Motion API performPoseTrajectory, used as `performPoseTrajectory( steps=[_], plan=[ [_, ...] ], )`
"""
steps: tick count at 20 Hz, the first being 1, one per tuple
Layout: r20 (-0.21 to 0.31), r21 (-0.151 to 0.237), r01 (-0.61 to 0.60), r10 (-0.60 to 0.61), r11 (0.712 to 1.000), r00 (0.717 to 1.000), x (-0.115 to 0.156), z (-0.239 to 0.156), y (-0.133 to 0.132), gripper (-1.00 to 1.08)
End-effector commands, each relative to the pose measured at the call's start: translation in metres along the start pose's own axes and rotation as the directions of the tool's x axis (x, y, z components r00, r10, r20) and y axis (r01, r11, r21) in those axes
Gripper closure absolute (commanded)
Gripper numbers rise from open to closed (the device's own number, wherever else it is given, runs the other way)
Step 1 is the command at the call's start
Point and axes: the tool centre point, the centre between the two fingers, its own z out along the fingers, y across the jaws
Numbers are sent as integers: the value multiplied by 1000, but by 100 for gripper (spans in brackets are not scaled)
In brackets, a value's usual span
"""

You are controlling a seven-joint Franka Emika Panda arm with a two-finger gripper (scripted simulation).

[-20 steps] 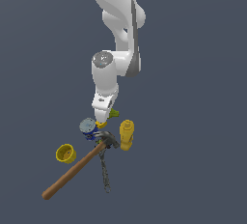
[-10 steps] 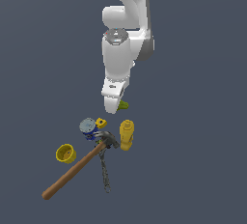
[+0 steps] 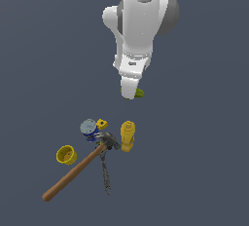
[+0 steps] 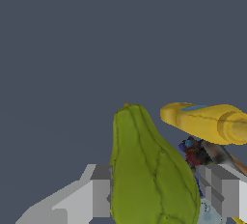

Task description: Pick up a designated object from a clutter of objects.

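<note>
Olive-green lump w/ dark veins; yellow bottle; grey hand.

The green lump has a matt olive skin, uneven and creased with darker lines like a rind. The tool clasping it has flat, matt grey fingers that look like plastic or painted metal. The arm is smooth white casing with a faint sheen. The hammer has a brown wooden-looking handle and a dull grey metal-looking head. The yellow bottle and yellow cup look like smooth plastic. The blue can has a pale grey, metal-looking top. The chain is dark grey and dull. The floor is plain, matt dark grey-blue
</note>
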Motion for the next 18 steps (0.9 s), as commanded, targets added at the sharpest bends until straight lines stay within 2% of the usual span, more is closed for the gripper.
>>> performPoseTrajectory(
  steps=[1,11,18],
  plan=[
    [0,1,-1,1,1000,1000,14,-24,-3,108],
    [0,9,-2,2,1000,1000,71,-115,-14,108],
    [-1,12,-3,3,1000,1000,100,-159,-16,108]
  ],
)
